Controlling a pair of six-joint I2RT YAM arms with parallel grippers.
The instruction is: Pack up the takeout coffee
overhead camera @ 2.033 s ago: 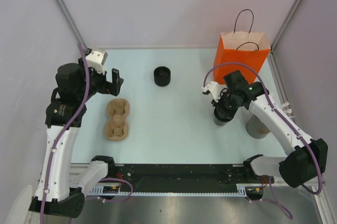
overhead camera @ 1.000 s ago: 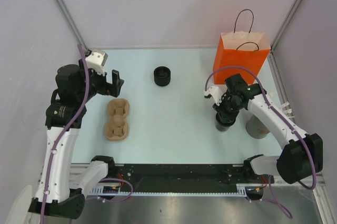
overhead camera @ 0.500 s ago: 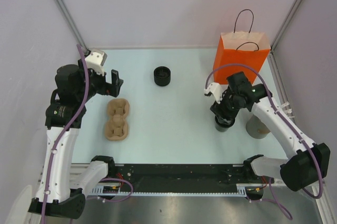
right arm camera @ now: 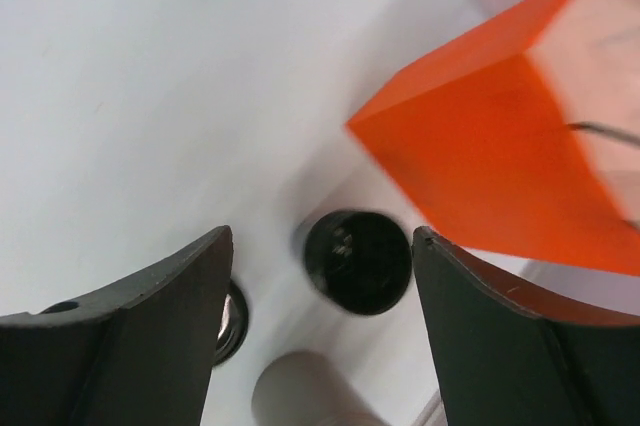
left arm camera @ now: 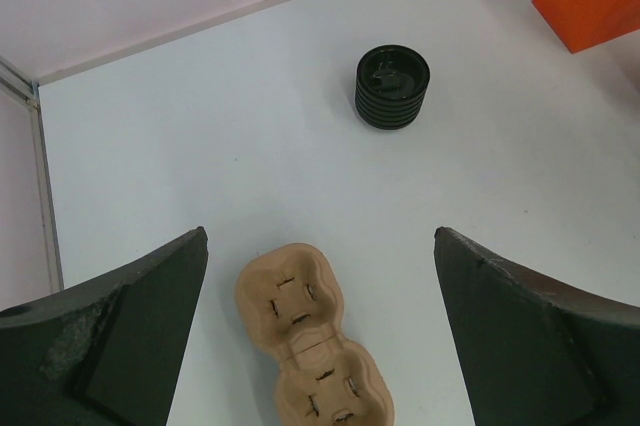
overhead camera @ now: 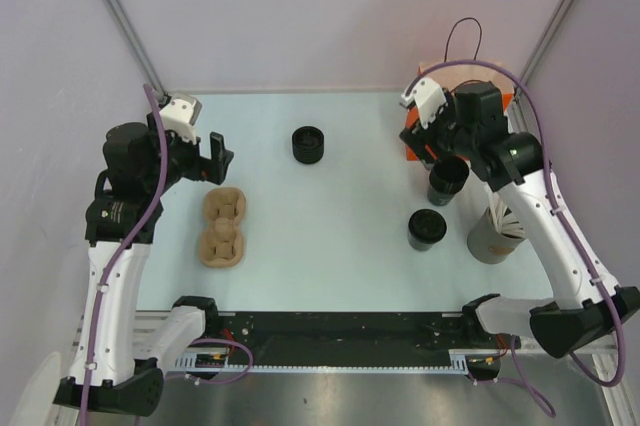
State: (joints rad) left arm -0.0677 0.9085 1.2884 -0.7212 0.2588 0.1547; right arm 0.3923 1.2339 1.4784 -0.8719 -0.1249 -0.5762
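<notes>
Packing looks barely begun. The takeout coffee (overhead camera: 427, 230), a small black cup with a round lid, stands upright on the table right of centre in the overhead view. It is just left of the grey tub of white sticks (overhead camera: 495, 234) and apart from any gripper.

A second black cup (overhead camera: 447, 178) sits just above it in the frame, in front of the orange paper bag (overhead camera: 422, 136). A stack of black lids (overhead camera: 308, 144) stands alone at upper centre. Neither cup is in a carrier.

The brown pulp cup tray (overhead camera: 224, 228) lies at centre left with both pockets bare. The arm hides the top of the bag, so I cannot tell whether anything is inside it.

The right gripper (right arm camera: 322, 238) hangs high over the second cup with its fingers spread wide and nothing between them. That cup shows small and blurred far below in the wrist view. The left gripper (left arm camera: 320, 236) hovers above the tray's upper end, fingers at full spread and also empty.

By my reading, all of the packing remains. A cup has to be grasped, seated in a tray pocket or lowered into the bag, and then released. The two look-alike cups make picking the right one the first risk.
</notes>
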